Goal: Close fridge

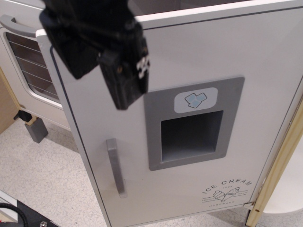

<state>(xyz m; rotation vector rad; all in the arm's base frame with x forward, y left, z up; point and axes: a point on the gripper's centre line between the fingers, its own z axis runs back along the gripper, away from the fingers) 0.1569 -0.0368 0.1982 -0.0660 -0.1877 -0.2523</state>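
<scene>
Standing open toward the camera, the fridge (189, 118) fills most of the view: its tall white door hangs on the hinge side at the right, and its free edge at the left is swung out in front of the oven (23, 61). The pincer (102, 56) is in front of the upper left part of the door, near the free edge, a dark and blurred shape. Two black fingers (125, 75) hang down with their tips apart, but I cannot tell how wide they are open, and they do not seem to hold anything. I also cannot tell if the pincer touches the door or is only in front of it. To my judgement the step in hand is the approach for a push, and the door is not yet closed. The next move calls for a firm contact on the flat panel near the free edge, far from the hinge, then a push along the door's arc. The grey handle (115, 165) and the recessed dispenser panel (191, 125) are lower, and a finger could catch there. Behind, the oven handle (23, 26) is near the door's corner. A grey block (36, 129) stands on the floor under the oven, a little apart from the door's swing.
</scene>
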